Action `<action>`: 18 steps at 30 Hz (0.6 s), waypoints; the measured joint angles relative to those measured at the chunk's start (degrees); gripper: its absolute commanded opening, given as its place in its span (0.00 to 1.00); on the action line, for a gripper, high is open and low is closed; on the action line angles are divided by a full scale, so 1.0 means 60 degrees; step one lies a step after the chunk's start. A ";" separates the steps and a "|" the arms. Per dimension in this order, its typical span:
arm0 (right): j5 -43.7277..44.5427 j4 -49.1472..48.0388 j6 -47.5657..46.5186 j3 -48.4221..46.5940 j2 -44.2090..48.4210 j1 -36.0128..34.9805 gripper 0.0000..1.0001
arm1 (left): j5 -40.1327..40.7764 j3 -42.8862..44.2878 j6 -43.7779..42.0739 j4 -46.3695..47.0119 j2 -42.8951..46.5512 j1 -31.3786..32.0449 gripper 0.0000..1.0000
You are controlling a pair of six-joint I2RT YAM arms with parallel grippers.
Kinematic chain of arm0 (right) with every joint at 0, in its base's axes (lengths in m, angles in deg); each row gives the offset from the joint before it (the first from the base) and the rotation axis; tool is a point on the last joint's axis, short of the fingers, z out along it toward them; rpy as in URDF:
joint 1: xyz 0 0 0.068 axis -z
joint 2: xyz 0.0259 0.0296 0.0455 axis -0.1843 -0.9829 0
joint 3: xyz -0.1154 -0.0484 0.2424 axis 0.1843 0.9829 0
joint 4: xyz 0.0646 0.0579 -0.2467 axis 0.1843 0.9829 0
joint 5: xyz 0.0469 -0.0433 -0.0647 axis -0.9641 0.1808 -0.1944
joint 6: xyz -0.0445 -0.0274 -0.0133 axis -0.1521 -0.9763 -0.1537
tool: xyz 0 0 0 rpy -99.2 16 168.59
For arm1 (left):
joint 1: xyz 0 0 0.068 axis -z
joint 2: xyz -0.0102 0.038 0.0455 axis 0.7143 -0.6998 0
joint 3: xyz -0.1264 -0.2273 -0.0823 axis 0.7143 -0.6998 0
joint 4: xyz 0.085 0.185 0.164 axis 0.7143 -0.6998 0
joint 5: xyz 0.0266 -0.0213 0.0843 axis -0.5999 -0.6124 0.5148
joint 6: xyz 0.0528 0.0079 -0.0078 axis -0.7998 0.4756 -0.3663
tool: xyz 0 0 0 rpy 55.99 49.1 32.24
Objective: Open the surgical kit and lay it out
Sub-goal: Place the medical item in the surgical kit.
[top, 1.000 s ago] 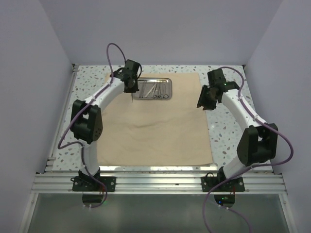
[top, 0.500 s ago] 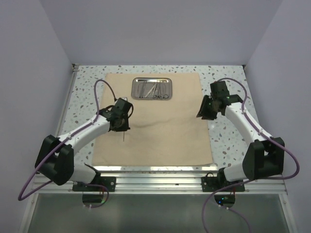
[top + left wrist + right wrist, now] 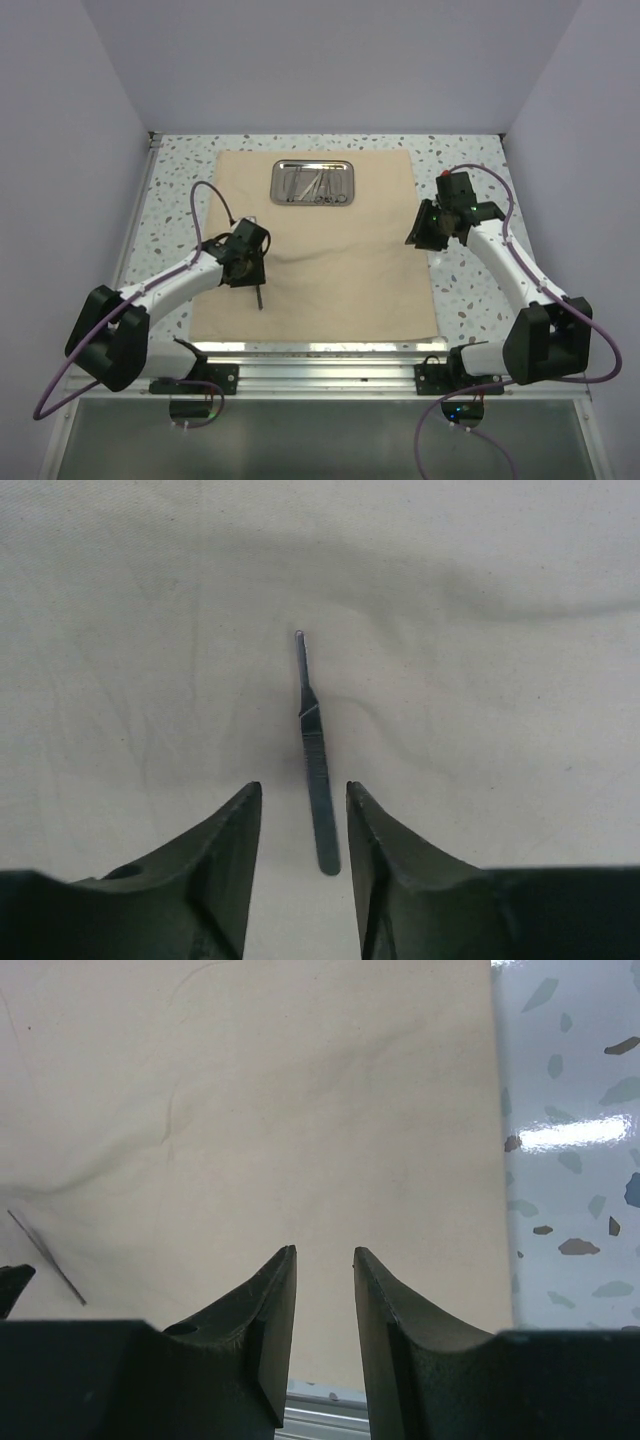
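Note:
The beige cloth wrap (image 3: 330, 270) lies spread flat on the table. The steel tray (image 3: 312, 183) sits on its far middle with several silver instruments (image 3: 318, 186) inside. My left gripper (image 3: 255, 279) is low over the cloth's near left part, jaws open. A slim scalpel handle (image 3: 316, 780) lies flat on the cloth (image 3: 480, 730) between the open fingers of the left gripper (image 3: 303, 788), touching neither; it also shows in the top view (image 3: 259, 297). My right gripper (image 3: 414, 237) hovers over the cloth's right edge, open and empty (image 3: 324, 1251).
Speckled white tabletop (image 3: 470, 280) borders the cloth on the left, right and far sides. A metal rail (image 3: 320, 375) runs along the near edge. The right wrist view shows the cloth's right edge (image 3: 495, 1160) and the scalpel handle (image 3: 45, 1255) far left.
My left arm swung from the tray to the cloth's near left, carrying the scalpel handle; the handle now lies on the cloth between open jaws. The right arm shifted slightly.

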 measured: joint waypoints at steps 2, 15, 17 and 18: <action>0.0007 0.0007 0.0000 0.0004 0.0000 0.0000 0.34 | 0.0047 0.0153 -0.0062 -0.0175 -0.0004 0.0000 0.55; 0.0302 0.0149 0.0084 0.0000 0.0036 0.0000 0.34 | 0.0561 0.7675 -0.2036 -0.0510 -0.4222 -0.0532 0.50; 0.0357 0.0208 0.0113 -0.0007 0.0044 0.0000 0.34 | 0.0495 0.8721 -0.2339 -0.0503 -0.5297 -0.0754 0.49; 0.0426 0.0262 0.0138 -0.0033 0.0044 0.0000 0.34 | 0.0430 0.9235 -0.2459 -0.0437 -0.5854 -0.0867 0.49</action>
